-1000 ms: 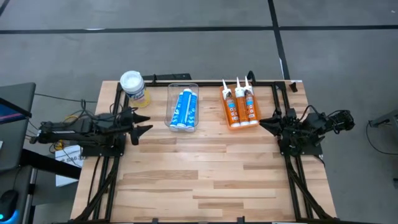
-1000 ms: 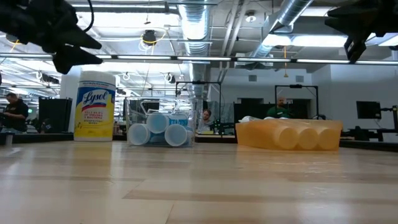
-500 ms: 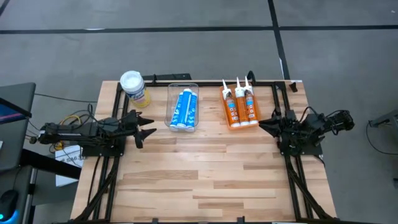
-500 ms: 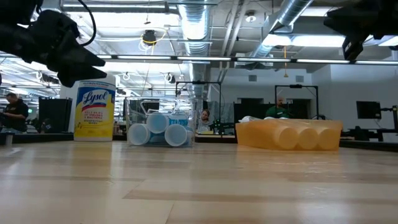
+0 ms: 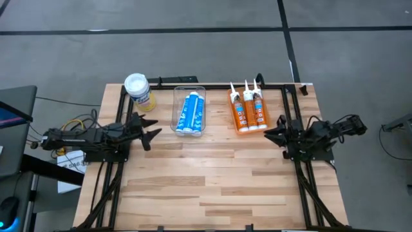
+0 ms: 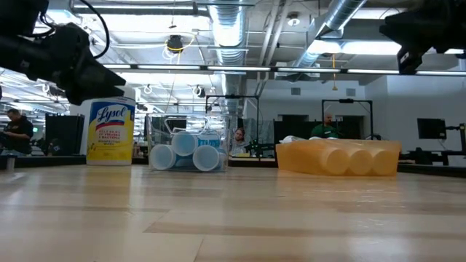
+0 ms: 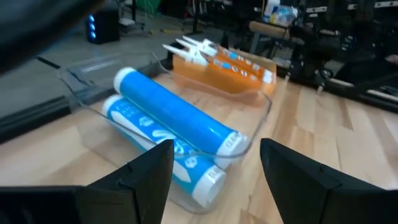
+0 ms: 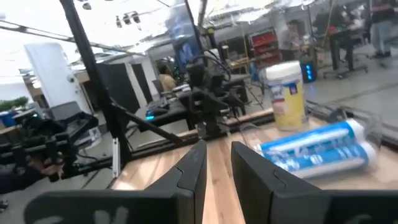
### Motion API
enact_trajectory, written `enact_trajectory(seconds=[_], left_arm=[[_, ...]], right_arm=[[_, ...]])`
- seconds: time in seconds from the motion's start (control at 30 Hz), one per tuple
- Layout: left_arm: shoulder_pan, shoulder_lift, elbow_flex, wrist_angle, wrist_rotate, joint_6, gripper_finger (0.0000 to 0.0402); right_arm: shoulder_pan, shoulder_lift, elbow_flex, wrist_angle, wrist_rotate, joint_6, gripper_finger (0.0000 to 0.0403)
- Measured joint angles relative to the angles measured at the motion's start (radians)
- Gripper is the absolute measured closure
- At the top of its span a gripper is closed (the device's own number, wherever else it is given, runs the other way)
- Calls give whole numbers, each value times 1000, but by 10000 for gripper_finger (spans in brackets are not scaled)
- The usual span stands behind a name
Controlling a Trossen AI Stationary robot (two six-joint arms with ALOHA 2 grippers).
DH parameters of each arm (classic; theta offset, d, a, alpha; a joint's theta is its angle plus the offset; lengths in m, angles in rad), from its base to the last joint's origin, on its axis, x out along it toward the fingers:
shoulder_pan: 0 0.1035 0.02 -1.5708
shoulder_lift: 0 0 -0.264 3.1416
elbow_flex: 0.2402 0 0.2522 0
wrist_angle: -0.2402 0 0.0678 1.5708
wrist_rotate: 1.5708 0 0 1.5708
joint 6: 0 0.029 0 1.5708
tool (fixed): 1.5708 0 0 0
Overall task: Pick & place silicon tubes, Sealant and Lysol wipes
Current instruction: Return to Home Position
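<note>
The Lysol wipes canister (image 5: 138, 87), white lid and yellow label, stands upright at the table's far left (image 6: 111, 133). Three blue tubes (image 5: 190, 113) lie stacked in a clear bin (image 5: 189, 90) on the table. Three orange sealant tubes (image 5: 248, 111) lie side by side to the bin's right, nozzles toward the far edge. My left gripper (image 5: 153, 134) is open and empty, above the table just left of the bin's near end; its wrist view (image 7: 214, 155) looks onto the blue tubes (image 7: 174, 118). My right gripper (image 5: 267, 132) is open by a narrow gap (image 8: 217, 155), empty, near the orange tubes' base ends.
Black frame rails (image 5: 112, 174) run along the left and right sides and the far edge of the wooden table (image 5: 206, 180). People sit at desks in the room beyond (image 6: 329, 125).
My left gripper has gone down and toward the table's right edge, closer to the clear bin's near end, staying open. My right gripper has shifted a little toward the table's left and near edge. The tubes and the canister have not moved.
</note>
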Motion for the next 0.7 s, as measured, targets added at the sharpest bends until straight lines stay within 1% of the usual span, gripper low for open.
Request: enact_trajectory(seconds=[0.13, 0.23, 0.3, 0.4, 0.57, 0.7], left_arm=[[0, -49, 0, -7, -22, 14, 170], [0, -86, 1, -47, -20, -1, 170], [0, -99, -1, -52, -2, -26, 170], [0, -103, -5, -37, 28, -29, 170], [0, -103, -6, -39, 17, -19, 170], [0, -103, -7, -41, 16, -20, 170]], right_arm=[[0, 0, 40, -69, -6, -17, 337], [0, 0, 43, -101, -7, 0, 337], [0, 0, 41, -115, -4, 5, 337], [0, 0, 41, -120, -3, 4, 337], [0, 0, 37, -134, 3, -3, 337], [0, 0, -4, -97, 3, 4, 337]])
